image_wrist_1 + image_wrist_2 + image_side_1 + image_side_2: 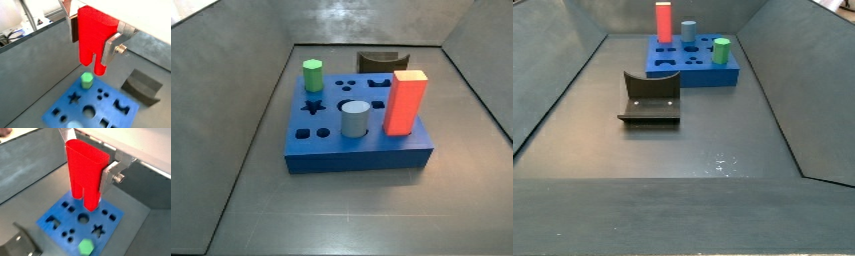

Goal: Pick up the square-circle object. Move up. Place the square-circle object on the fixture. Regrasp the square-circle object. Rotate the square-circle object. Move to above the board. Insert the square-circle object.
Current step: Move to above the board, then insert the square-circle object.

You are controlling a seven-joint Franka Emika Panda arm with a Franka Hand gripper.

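Observation:
My gripper is shut on the square-circle object, a bright red peg that ends in two short prongs. In both wrist views its silver fingers clamp the peg's upper sides. The peg hangs upright above the board, apart from it, with its prongs pointing down at the blue slab and its dark cut-outs. The fixture stands on the floor beside the board. Neither side view shows the gripper or the peg. There the board and the fixture show.
A green peg stands in a hole near one corner of the board. In both side views a tall red-orange block and a grey cylinder also stand in the board. Grey walls enclose the floor.

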